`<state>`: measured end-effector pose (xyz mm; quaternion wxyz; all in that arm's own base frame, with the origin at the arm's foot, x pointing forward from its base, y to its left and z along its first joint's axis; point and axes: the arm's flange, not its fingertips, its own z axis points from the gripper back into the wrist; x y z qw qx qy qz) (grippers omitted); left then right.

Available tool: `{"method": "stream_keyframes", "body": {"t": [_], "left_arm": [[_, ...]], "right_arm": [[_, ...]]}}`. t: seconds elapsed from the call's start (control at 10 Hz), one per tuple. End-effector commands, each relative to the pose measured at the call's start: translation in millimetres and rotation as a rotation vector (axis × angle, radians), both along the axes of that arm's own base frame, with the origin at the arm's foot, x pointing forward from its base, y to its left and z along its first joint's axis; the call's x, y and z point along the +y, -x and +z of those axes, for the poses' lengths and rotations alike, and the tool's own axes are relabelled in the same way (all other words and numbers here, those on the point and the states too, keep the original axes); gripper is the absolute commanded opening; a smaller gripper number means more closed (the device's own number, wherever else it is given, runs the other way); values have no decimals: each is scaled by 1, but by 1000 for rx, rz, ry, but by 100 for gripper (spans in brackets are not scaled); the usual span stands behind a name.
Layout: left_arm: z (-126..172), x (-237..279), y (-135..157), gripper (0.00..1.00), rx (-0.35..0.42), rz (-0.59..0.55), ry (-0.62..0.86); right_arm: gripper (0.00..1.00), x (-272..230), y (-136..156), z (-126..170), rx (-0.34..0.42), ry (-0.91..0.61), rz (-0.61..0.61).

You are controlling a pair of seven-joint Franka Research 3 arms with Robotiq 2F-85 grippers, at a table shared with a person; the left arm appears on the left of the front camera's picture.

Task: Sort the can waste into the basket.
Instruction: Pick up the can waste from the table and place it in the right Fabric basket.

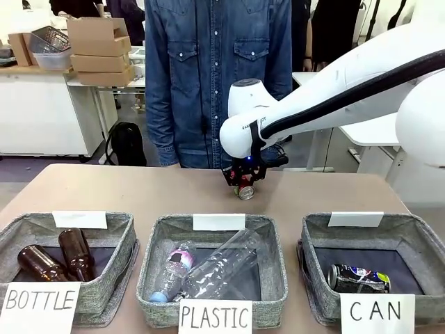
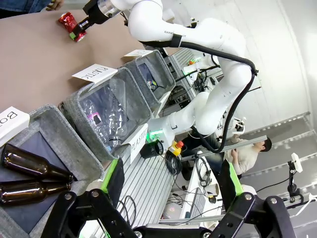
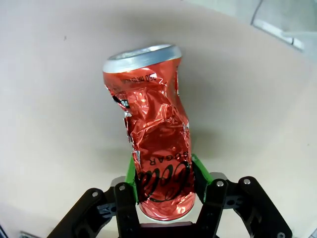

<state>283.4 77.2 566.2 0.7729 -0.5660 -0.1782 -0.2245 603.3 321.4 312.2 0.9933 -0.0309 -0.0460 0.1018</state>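
Red and crumpled, the can (image 3: 156,148) sat clamped between the green pads (image 3: 131,171) of the right gripper (image 3: 163,173), its fingers closed on the lower end while the silver rim pointed away over the tan table (image 3: 49,99). From the front, that right gripper (image 1: 245,182) hung low over the far middle of the table (image 1: 139,188), just before a person in a denim shirt (image 1: 208,69), with the red can (image 1: 245,189) at its tip; whether the can touched the surface could not be told. The left wrist view caught the same can (image 2: 69,24) far off at the end of the right arm (image 2: 163,25).

The second, dark can (image 1: 358,277) lay on its side inside the grey basket (image 1: 417,236) signed "CAN", at the robot's right. The middle basket (image 1: 156,243), signed "PLASTIC", held clear plastic bottles (image 1: 215,268), and the basket signed "BOTTLE" (image 1: 21,226) held two brown glass bottles (image 1: 59,256).

The left gripper (image 2: 171,191) was off the table's near edge, its fingers (image 2: 115,179) spread wide apart and holding nothing, with the brown bottles (image 2: 32,176) in their basket close by.
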Motion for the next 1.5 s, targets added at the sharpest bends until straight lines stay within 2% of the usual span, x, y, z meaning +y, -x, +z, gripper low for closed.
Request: {"method": "stream_keyframes", "body": {"t": [0.0, 0.3, 0.4, 0.6, 0.7, 0.8, 0.9, 1.1, 1.2, 1.4], "left_arm": [[2, -1, 1, 99, -21, -6, 19], [2, -1, 1, 99, -21, -6, 19], [2, -1, 1, 99, -21, -6, 19], [2, -1, 1, 99, -21, -6, 19], [2, -1, 1, 99, -21, -6, 19], [2, -1, 1, 99, -21, -6, 19], [2, -1, 1, 99, -21, -6, 19], [2, -1, 1, 99, -21, -6, 19], [2, -1, 1, 99, -21, -6, 19], [2, -1, 1, 99, -21, -6, 19]], "right_arm": [[0, 4, -4, 0, -13, 26, -15], [0, 5, 1, 7, 8, -15, 27], [0, 1, 11, 27, 8, -26, 75], [0, -31, 42, 103, 115, -139, 149], [0, -57, 60, 137, 87, -127, 151], [0, -84, 81, 167, 84, -134, 172], [0, -117, 110, 198, 91, -139, 244], [0, -186, 175, 244, 66, -185, 290], [0, -215, 208, 256, 67, -195, 340], [0, -255, 266, 252, 77, -84, 453]]}}
